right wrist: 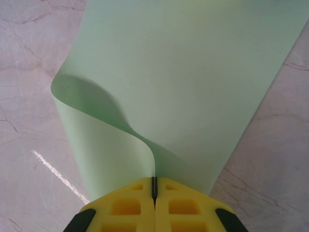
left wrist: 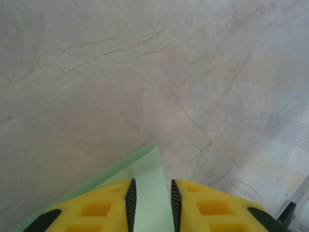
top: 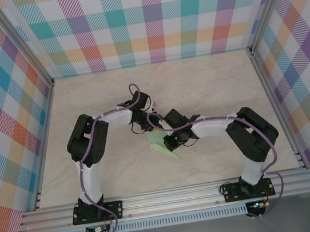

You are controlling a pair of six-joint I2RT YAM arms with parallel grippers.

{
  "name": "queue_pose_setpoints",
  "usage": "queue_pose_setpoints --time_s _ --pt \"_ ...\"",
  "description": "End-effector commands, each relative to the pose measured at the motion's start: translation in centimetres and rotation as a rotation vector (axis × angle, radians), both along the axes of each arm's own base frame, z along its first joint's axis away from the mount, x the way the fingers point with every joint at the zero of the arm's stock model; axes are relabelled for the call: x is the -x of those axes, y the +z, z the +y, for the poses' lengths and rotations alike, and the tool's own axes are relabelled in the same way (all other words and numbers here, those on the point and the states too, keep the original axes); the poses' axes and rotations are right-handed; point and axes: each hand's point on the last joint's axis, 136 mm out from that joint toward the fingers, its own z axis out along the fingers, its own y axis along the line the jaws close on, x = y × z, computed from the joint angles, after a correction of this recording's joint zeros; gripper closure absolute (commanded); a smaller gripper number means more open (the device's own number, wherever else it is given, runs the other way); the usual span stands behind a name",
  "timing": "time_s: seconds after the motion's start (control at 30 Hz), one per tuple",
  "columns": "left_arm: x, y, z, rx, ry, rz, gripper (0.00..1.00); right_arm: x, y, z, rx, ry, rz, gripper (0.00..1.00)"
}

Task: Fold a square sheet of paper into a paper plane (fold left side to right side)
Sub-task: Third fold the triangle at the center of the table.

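The square sheet of paper (top: 160, 143), pale green, lies mid-table between both grippers. In the right wrist view the sheet (right wrist: 183, 72) spreads away from me with its near edge lifted and curled over in an S-bend. My right gripper (right wrist: 154, 180) is shut on that lifted edge. In the left wrist view a corner of the sheet (left wrist: 145, 164) runs between the yellow fingers (left wrist: 104, 205) of my left gripper (left wrist: 150, 186), whose jaws stand apart, not pinching it. From above, the left gripper (top: 148, 129) sits at the sheet's far end and the right gripper (top: 170, 142) at its right side.
The marble-patterned table (top: 207, 79) is bare around the sheet. Checked cloth walls on aluminium posts (top: 257, 61) close in the left, back and right. An aluminium rail (top: 172, 197) with both arm bases runs along the near edge.
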Motion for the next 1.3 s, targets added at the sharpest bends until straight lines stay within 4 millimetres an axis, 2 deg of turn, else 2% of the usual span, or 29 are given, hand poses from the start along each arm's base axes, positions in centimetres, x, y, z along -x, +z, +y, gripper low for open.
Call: queue_pose_setpoints --time_s 0.0,0.1,0.2,0.27,0.37,0.47,0.63,0.8,1.1,1.27 --pt "-1.2 2.4 1.0 -0.005 -0.013 0.002 0.67 2.6 -3.6 -2.3 0.12 0.005 0.121 1.0" --pt "-3.0 4.7 2.0 0.015 0.0 -0.024 0.62 3.0 -3.9 -2.1 0.124 0.021 0.131 1.0" --pt "-4.2 6.5 3.8 0.016 0.038 -0.05 0.62 3.2 -4.1 -1.8 0.127 0.034 0.133 1.0" --pt "-4.3 7.3 5.3 0.018 0.069 -0.068 0.64 3.2 -4.1 -1.8 0.133 0.035 0.133 1.0" --pt "-3.1 7.3 7.6 0.023 0.12 -0.074 0.69 3.0 -4.0 -1.7 0.133 0.04 0.128 1.0" --pt "-0.5 6.7 9.1 0.031 0.148 -0.06 0.75 3.0 -3.9 -1.7 0.132 0.043 0.127 1.0" --pt "4.2 6.0 7.8 0.164 0.144 -0.011 0.81 3.0 -4.0 -1.7 0.136 0.046 0.132 1.0" --pt "6.5 5.1 5.3 0.218 0.122 0.002 0.84 3.0 -4.1 -1.8 0.146 0.049 0.132 1.0" --pt "7.9 2.2 2.1 0.213 0.092 0.056 0.85 3.0 -4.3 -1.9 0.155 0.054 0.136 1.0" --pt "8.1 0.4 2.1 0.162 0.099 0.074 0.86 3.0 -4.2 -1.8 0.153 0.053 0.138 1.0"
